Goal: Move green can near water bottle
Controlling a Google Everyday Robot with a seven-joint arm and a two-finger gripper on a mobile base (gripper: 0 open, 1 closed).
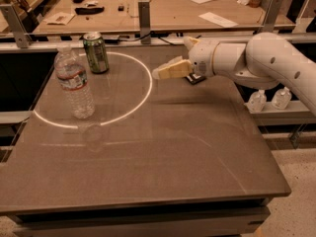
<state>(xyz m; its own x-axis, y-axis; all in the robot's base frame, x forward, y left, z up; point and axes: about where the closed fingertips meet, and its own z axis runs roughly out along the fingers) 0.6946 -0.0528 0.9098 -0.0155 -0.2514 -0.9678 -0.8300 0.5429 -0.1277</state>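
The green can [96, 53] stands upright at the far left of the grey table, just inside a white ring of light. The water bottle [74, 83] stands upright a little nearer and to the left of the can, apart from it. My gripper [163, 72] reaches in from the right on a white arm, above the table near its back middle. It is to the right of the can, about a can's height away, and holds nothing.
A small black flat object [195, 79] lies on the table, mostly hidden behind the gripper. A metal rail [143, 42] runs along the table's far edge. Two small bottles [269, 99] stand on a shelf at the right. A wooden table [163, 9] with papers lies behind.
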